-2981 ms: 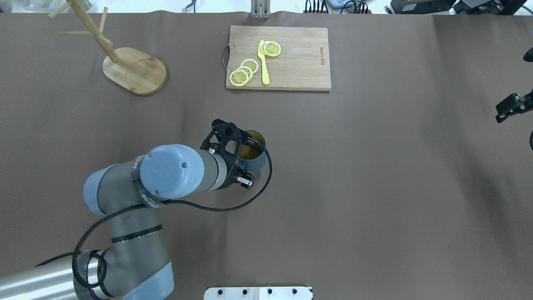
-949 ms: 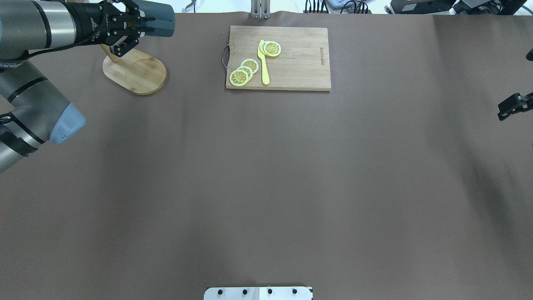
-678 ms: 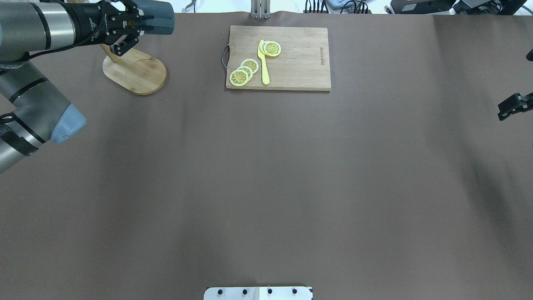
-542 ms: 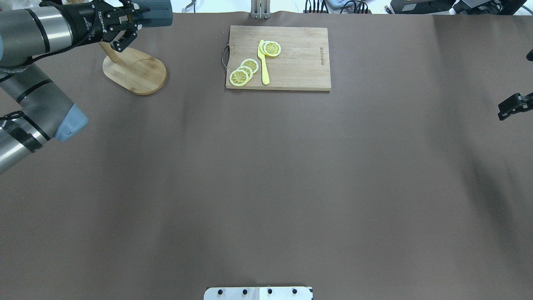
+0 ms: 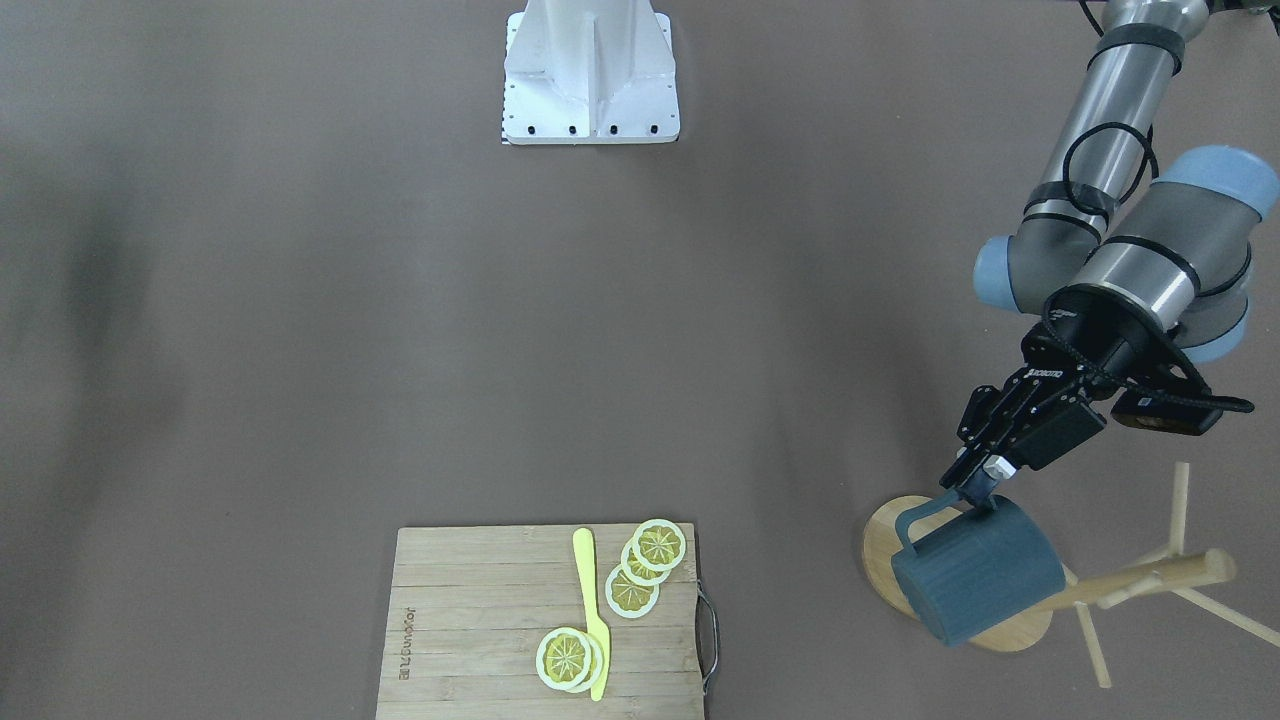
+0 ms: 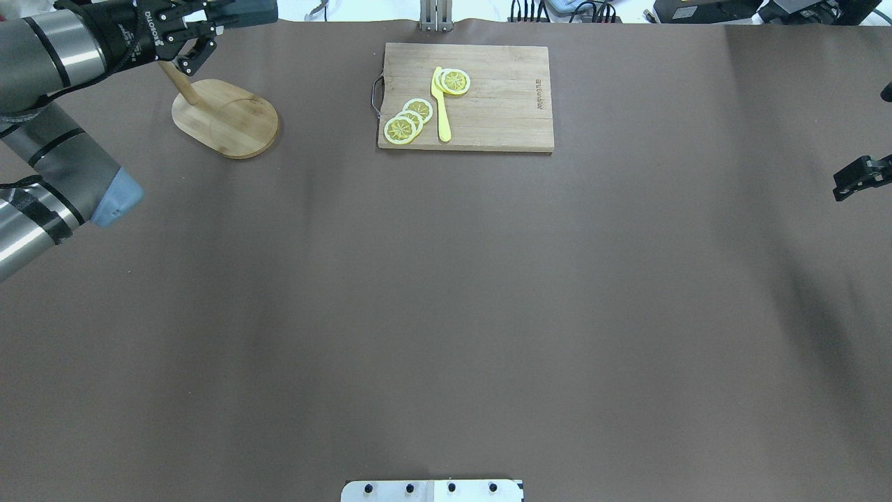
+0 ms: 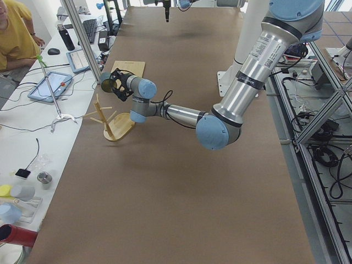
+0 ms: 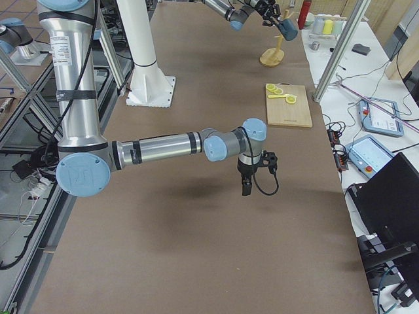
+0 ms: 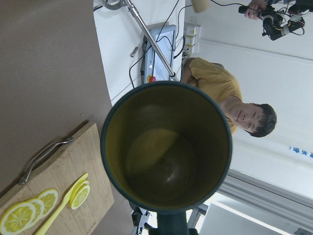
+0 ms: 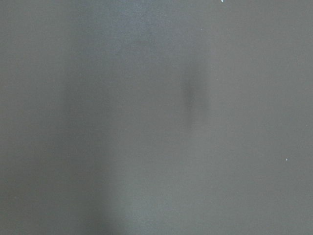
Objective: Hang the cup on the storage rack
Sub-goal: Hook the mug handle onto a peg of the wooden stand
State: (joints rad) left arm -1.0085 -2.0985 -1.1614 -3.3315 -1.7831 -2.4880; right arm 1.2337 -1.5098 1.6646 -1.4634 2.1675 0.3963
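Observation:
My left gripper is shut on the handle of the dark blue-grey cup, near its rim. It holds the cup tipped on its side, in the air over the storage rack's oval base, close to the post and pegs. In the overhead view the gripper is above the rack, and the cup is at the top edge. The left wrist view looks into the cup's yellow-olive inside. My right gripper hangs far to the right above bare table; its jaws are unclear.
A bamboo cutting board with lemon slices and a yellow knife lies at the far middle of the table. The table's far edge runs just behind the rack. A person sits beyond that edge.
Three seconds ago my left gripper held the cup at mid-table. It has since carried it to the rack and, over the last second, drifted left and farther back. The right arm is still.

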